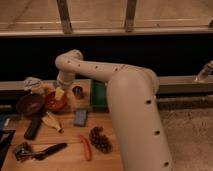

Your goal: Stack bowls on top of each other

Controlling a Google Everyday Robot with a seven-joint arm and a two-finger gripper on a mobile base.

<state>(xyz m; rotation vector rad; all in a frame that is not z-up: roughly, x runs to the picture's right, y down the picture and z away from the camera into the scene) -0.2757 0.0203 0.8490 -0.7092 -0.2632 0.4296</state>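
Note:
The dark purple bowl (29, 104) sits on the wooden table at the left. The orange-red bowl (53, 103) stands right next to it, upright, on its right side. The two bowls are side by side, neither inside the other. My gripper (60, 93) hangs at the end of the white arm, low over the back right rim of the orange-red bowl. Part of that bowl is hidden behind it.
A small metal cup (77, 91) stands just right of my gripper, with a green tray (98, 96) beyond it. A banana (51, 121), a blue block (80, 116), a black bar (33, 127), a pine cone (100, 139), a red chili (86, 147) and a black-handled tool (47, 150) lie in front.

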